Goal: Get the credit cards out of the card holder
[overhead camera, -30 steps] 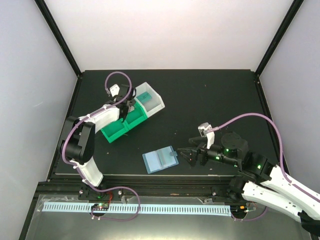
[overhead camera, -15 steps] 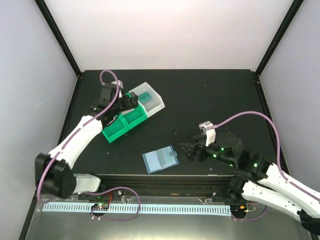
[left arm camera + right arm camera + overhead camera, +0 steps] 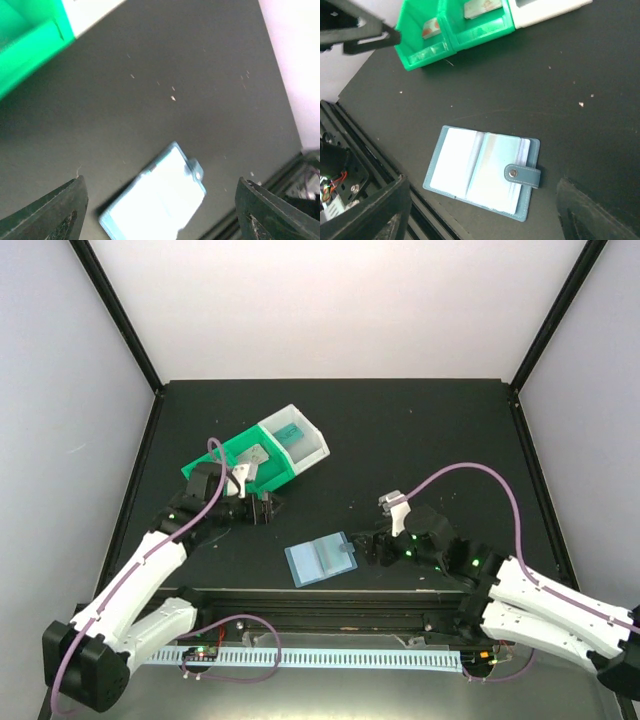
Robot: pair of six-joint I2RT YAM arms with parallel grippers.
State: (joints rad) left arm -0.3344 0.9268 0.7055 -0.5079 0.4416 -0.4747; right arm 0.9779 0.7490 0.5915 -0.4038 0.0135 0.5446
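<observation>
You are in a robot test cell, a lab bench setup and not a home or a shop. Ahead of both jaws lies a matte black table (image 3: pixel 420 430), boxed in by plain white panels (image 3: pixel 340 310) and black frame posts (image 3: pixel 115 315). Behind the jaws, the left arm (image 3: pixel 150 565) and the right arm (image 3: pixel 540 595) stand on a black rail (image 3: pixel 330 608). Purple cables (image 3: pixel 470 468) loop over the arms, and a pale slotted strip (image 3: pixel 340 657) runs along the near edge.
</observation>
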